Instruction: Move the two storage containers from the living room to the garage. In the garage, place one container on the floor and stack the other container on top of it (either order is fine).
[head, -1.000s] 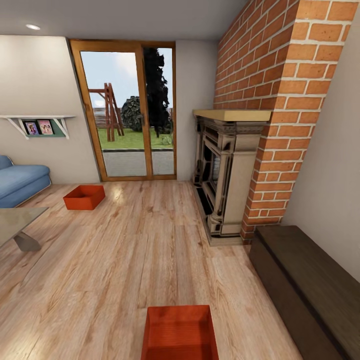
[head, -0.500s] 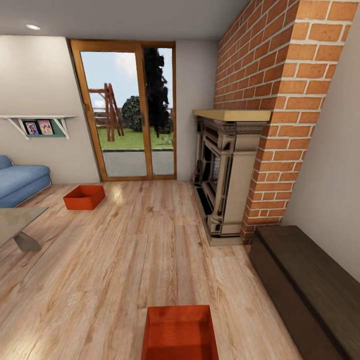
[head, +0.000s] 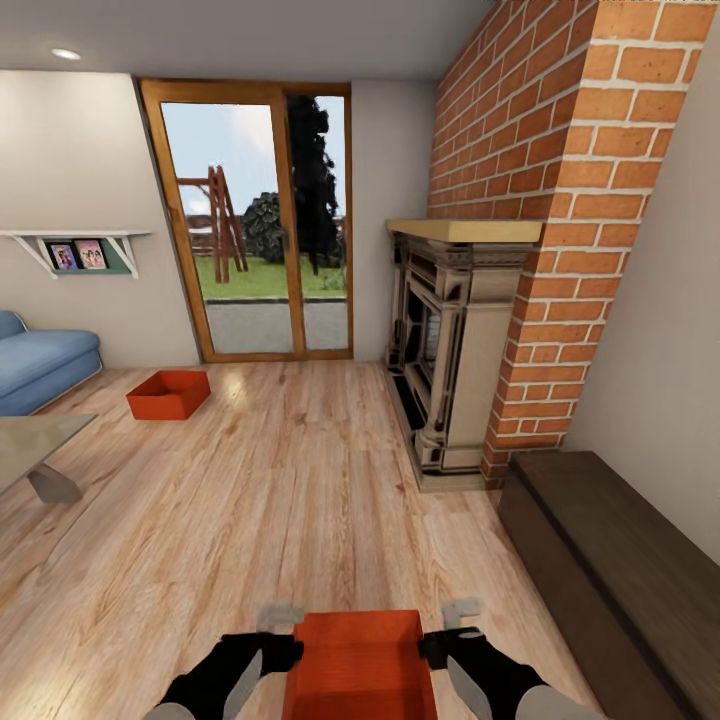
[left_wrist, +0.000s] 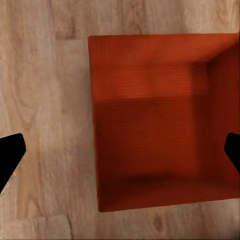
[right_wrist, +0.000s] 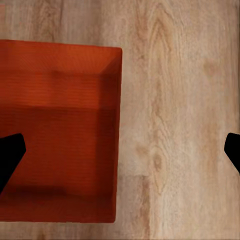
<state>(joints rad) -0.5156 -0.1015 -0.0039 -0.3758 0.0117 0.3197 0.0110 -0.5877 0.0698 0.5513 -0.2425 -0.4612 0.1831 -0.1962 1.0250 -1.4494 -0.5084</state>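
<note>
left gripper (head: 281, 614) and right gripper (head: 461, 608) both hang spread wide, one over each side wall of the near storage container (head: 360, 665), gripping nothing. looks like the first pickup is being lined up; next they'd need to drop and pinch the walls. other container (head: 169, 394) sits far off by the sofa (head: 42, 362), all on wood floor (head: 300, 480) in the living room.

Both arms have come into the head view, the left gripper (head: 283, 632) and right gripper (head: 440, 630) now flanking the near bin (head: 360, 662).
</note>
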